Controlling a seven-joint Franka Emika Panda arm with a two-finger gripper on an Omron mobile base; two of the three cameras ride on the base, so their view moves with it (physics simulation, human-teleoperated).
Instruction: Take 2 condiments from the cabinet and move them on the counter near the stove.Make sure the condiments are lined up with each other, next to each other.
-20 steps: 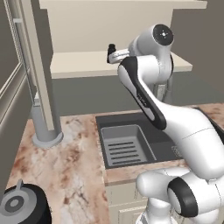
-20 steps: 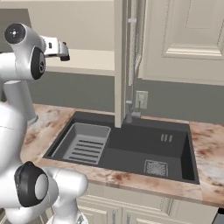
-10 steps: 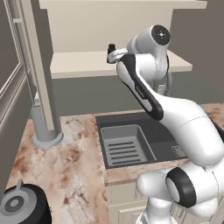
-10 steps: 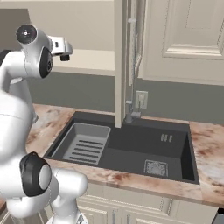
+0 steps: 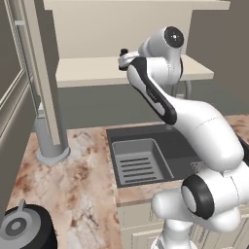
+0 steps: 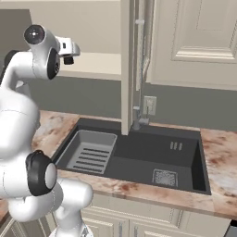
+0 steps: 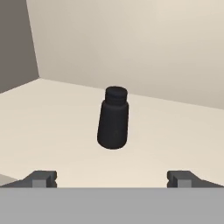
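Reaching deeper onto the cabinet shelf [image 7: 52, 127], tool [image 7: 112, 177] jaws spread wide; black shaker [image 7: 113, 118] dead ahead — overshoot topples it

The black shaker bottle [image 7: 113, 120] ahead of the jaws looks like smooth matt plastic with a faint sheen. The cabinet [image 7: 144, 131] shelf under it is flat, matt cream board. The table [image 5: 82, 185] is polished pinkish stone with reddish-brown veins. The sink [image 6: 134, 157] is matt dark grey and ribbed.

Grey wall [image 6: 92, 95], dark sink [image 6: 139, 155]
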